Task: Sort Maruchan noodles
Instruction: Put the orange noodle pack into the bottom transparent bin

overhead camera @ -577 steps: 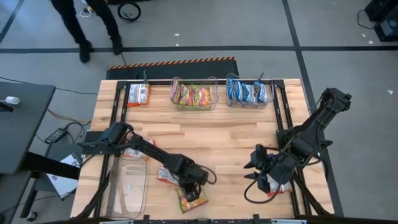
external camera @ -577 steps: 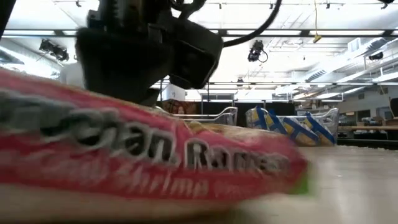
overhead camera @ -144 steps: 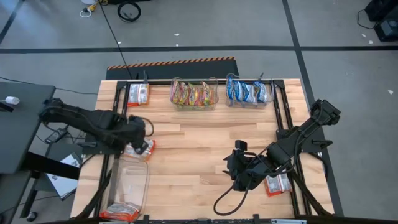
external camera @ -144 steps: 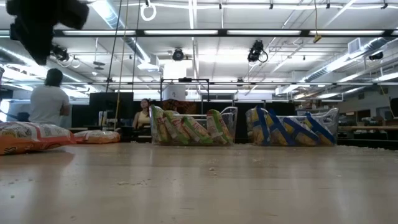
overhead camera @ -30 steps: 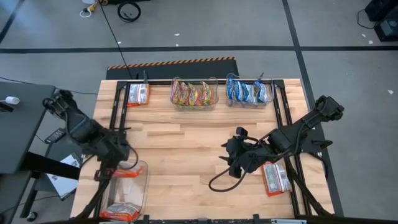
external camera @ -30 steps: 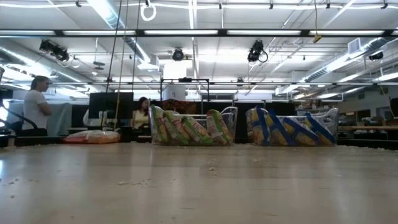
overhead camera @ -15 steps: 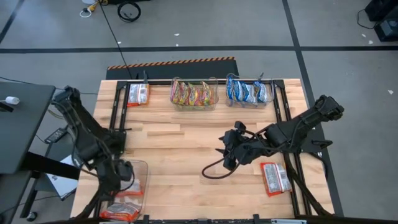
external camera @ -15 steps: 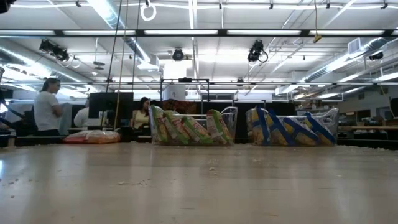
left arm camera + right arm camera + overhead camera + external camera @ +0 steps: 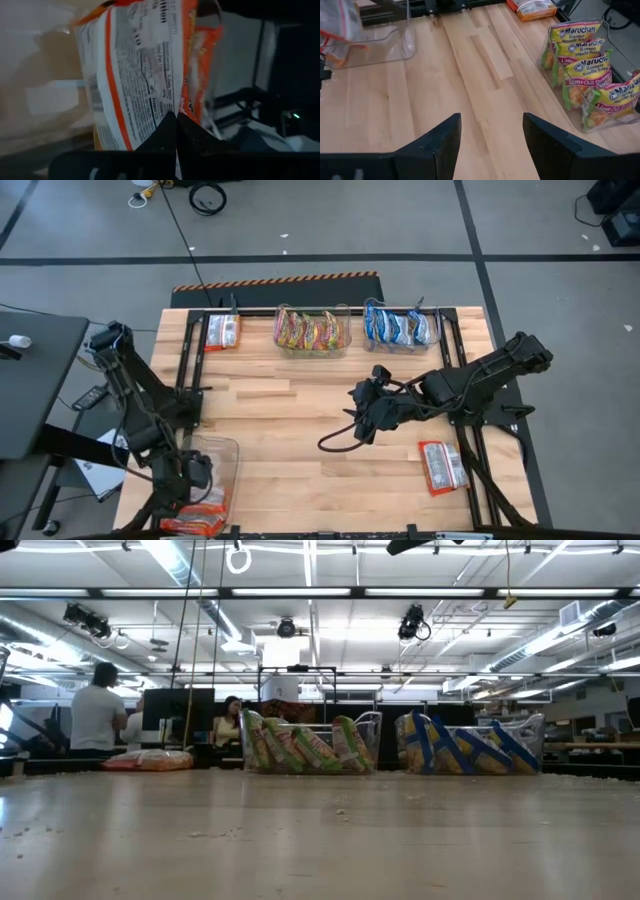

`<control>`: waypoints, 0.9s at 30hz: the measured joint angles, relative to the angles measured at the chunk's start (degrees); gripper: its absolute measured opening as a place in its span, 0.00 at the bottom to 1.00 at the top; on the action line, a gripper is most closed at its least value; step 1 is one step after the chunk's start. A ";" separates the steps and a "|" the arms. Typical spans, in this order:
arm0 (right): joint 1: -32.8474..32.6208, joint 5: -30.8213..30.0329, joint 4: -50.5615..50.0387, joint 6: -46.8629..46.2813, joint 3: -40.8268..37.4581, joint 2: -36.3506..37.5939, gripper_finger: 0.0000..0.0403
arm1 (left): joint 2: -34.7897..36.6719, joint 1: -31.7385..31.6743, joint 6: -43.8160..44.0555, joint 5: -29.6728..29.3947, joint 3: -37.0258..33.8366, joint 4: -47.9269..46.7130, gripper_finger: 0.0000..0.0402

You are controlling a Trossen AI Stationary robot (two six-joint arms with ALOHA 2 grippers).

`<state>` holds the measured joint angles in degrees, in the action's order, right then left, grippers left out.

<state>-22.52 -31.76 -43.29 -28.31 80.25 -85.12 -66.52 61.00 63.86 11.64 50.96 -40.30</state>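
High view: wide bare table beside right gripper.

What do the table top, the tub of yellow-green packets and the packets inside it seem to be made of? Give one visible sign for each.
Table top: looks like light, matt wood; jointed planks and grain show.
Tub: probably clear, glossy hard plastic; the packets show through its walls.
Yellow-green packets: seemingly thin printed plastic film, slightly shiny, with crinkled edges.
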 joint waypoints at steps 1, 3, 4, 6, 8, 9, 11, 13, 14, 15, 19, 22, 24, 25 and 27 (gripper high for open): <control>0.10 -0.03 0.03 0.38 0.00 0.00 0.54 | -0.60 0.03 0.00 1.13 0.00 0.94 0.00; 0.46 -0.01 0.09 1.35 0.00 0.00 0.54 | -1.83 0.15 -0.04 3.08 0.00 1.43 0.00; 0.67 -0.02 0.21 1.52 0.00 0.00 0.54 | -2.36 0.37 -0.35 3.30 0.00 1.40 0.00; 1.33 -0.01 0.96 1.52 0.00 0.00 0.54 | -3.43 0.76 -2.59 3.27 0.00 1.29 0.00; 1.67 -0.04 2.16 1.55 0.00 0.00 0.54 | -4.63 0.77 -4.06 2.13 0.00 -0.36 0.00; 1.80 0.04 2.93 1.53 0.00 0.00 0.54 | -5.12 0.77 -4.59 1.75 0.00 -1.22 0.01; 1.80 1.14 4.53 2.34 0.00 0.00 0.54 | -5.81 0.76 -4.82 1.43 0.00 -1.68 0.02; 1.77 1.93 5.84 3.96 0.00 0.00 0.55 | -6.24 0.75 -4.64 1.28 0.00 -1.31 0.03; 1.60 2.00 6.27 4.71 0.00 0.00 0.55 | -6.30 0.75 -4.55 1.50 0.00 -0.92 0.03; 1.55 2.02 6.68 5.59 0.00 0.00 0.55 | -6.30 0.75 -4.53 1.98 0.00 -0.50 0.03; 1.59 1.98 7.96 9.20 0.00 0.00 0.55 | -6.26 0.75 -4.06 3.09 0.00 -0.35 0.04; 1.57 1.98 8.16 11.67 0.00 0.00 0.55 | -6.26 0.75 -2.69 3.21 0.00 -0.28 0.04; 1.57 1.97 8.16 13.14 0.00 0.00 0.55 | -6.26 0.75 -1.54 3.23 0.00 0.17 0.05; 1.58 1.95 8.16 13.71 0.00 0.00 0.55 | -6.26 0.75 -1.32 3.25 0.00 0.31 0.05; 1.61 1.95 8.16 14.81 0.00 0.00 0.55 | -6.26 0.75 -1.02 3.29 0.00 0.35 0.05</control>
<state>-20.91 -29.80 -35.14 -13.50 80.25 -85.12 -72.77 61.76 62.84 14.93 50.96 -39.96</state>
